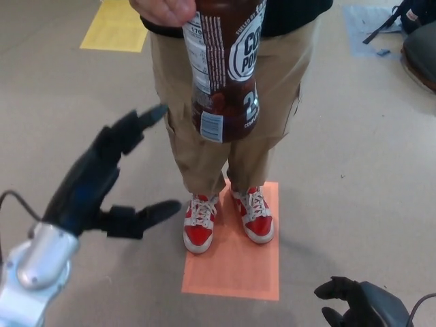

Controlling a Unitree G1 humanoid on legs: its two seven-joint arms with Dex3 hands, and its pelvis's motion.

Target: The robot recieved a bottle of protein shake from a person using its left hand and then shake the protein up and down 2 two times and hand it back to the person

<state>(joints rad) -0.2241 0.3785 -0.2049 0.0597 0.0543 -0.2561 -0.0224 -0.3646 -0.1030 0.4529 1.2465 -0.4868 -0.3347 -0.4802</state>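
Bottle [223,71] hangs from a person's hand [167,10] at the top edge, over their khaki trousers [184,129]. My left hand [102,177] reaches up empty, fingers spread; right hand [351,303] low, grip unclear.

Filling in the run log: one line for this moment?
phase: reaching | left hand: open, short of bottle | bottle: held by person's hand | right hand: low, idle

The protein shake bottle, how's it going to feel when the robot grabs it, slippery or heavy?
The bottle looks full of dark liquid, so probably weighty. Its glossy wrap may be slick against the open left hand. It appears rigid plastic, unlikely to crumple.
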